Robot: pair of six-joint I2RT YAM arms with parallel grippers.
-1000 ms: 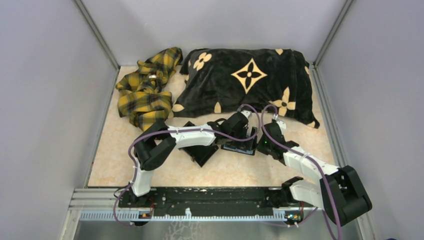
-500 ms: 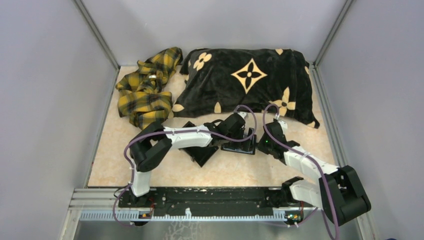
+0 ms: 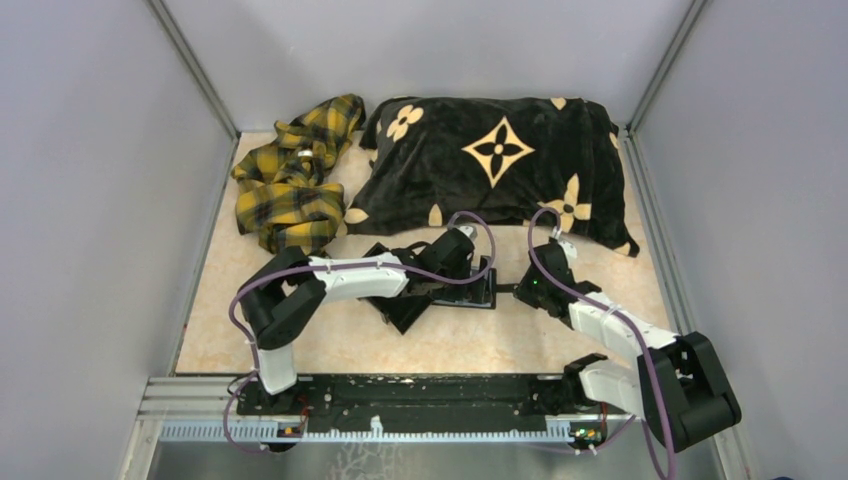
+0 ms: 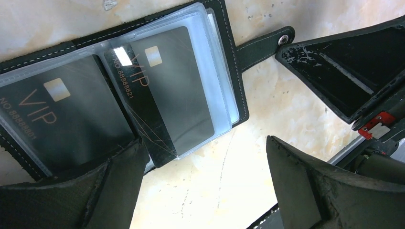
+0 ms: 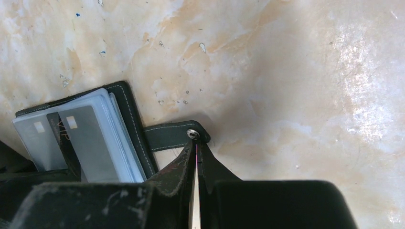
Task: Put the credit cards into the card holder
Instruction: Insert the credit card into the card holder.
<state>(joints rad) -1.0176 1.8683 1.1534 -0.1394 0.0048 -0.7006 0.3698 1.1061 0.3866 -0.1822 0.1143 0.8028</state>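
Observation:
The card holder [image 3: 470,297] lies open on the marble table, showing clear sleeves in the left wrist view [image 4: 224,95] and the right wrist view [image 5: 138,129]. One grey VIP credit card [image 4: 62,119] sits in the left sleeve and another [image 4: 181,86] in the right sleeve. The right card [image 4: 148,129] is not yet fully in, its left side poking past the sleeve edge. My left gripper [image 4: 205,176] is open and empty just above the holder's near edge [image 3: 455,278]. My right gripper [image 5: 196,148] is shut, its tips on the holder's snap strap [image 5: 167,136].
A black pillow with tan flowers [image 3: 490,160] lies along the back. A yellow plaid cloth [image 3: 290,180] is bunched at the back left. A black tray [image 3: 400,308] sits under the left arm, left of the holder. Grey walls close both sides.
My left gripper has drawn left and back over the holder, which has shifted slightly left. The right gripper has stayed at the strap.

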